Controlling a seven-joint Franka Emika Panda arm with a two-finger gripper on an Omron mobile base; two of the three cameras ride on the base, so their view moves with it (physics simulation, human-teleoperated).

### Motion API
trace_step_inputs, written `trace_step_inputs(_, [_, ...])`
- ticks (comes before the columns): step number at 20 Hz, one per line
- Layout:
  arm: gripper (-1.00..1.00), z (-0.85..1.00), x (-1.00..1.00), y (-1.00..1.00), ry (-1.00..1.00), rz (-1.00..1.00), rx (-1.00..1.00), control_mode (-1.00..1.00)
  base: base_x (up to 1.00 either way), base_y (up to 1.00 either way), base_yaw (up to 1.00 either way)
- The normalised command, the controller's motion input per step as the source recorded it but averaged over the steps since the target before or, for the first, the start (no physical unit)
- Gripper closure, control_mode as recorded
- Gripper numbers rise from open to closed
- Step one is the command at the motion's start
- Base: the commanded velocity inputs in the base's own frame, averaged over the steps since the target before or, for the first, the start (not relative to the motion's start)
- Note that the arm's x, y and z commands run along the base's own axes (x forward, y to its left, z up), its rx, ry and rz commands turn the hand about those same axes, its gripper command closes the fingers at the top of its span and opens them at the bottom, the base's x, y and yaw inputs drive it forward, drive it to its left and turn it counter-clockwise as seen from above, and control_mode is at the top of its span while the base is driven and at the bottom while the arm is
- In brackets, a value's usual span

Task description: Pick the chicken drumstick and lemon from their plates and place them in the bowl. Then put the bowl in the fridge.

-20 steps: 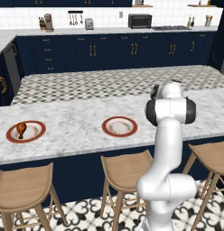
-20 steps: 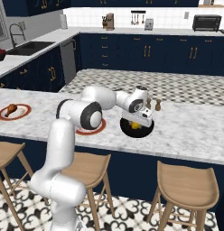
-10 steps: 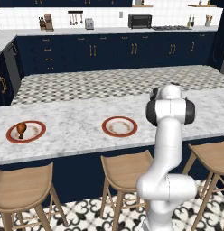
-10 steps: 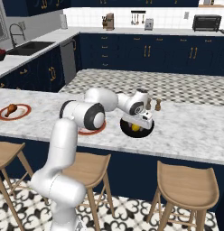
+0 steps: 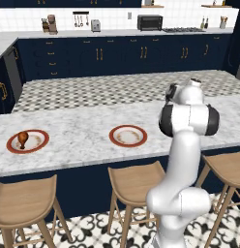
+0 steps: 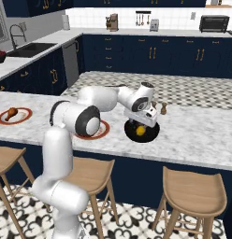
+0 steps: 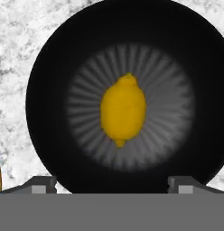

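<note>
Lemon (image 7: 123, 112) lies alone at the centre of the black bowl (image 7: 50, 90), free of my gripper (image 7: 112, 182), whose two finger tips (image 7: 41, 184) stand wide apart and empty just above the bowl's near rim. From the right base view I see the bowl (image 6: 153, 133) on the marble counter (image 6: 192, 135), toward its near edge, with the gripper (image 6: 142, 125) hanging directly over it and the lemon (image 6: 141, 131) below. A small pepper mill (image 6: 163, 108) stands just behind the bowl. Beside the bowl, toward the counter's left end, sits one bare red-rimmed plate (image 5: 127, 136). Well apart, near the counter's far left edge, the chicken drumstick (image 5: 22, 139) rests on the second plate (image 5: 38, 141).
</note>
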Motion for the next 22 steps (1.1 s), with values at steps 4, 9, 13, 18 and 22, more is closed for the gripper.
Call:
trace_step_inputs(4, [-1.00, 0.24, -1.00, 1.00, -0.34, 0.02, -0.06, -1.00, 0.00, 0.00, 0.00])
trace_step_inputs(9, [-1.00, 0.24, -0.95, 1.00, -0.37, 0.09, -0.11, -1.00, 0.00, 0.00, 0.00])
trace_step_inputs(13, [-1.00, 0.83, -0.64, 1.00, -0.02, 0.00, -0.05, -1.00, 0.00, 0.00, 0.00])
trace_step_inputs(18, [-1.00, 0.84, -0.34, 1.00, 0.05, 0.00, -0.04, -1.00, 0.00, 0.00, 0.00])
trace_step_inputs(22, [-1.00, 0.63, 0.00, 1.00, 0.07, 0.01, 0.00, -1.00, 0.00, 0.00, 0.00])
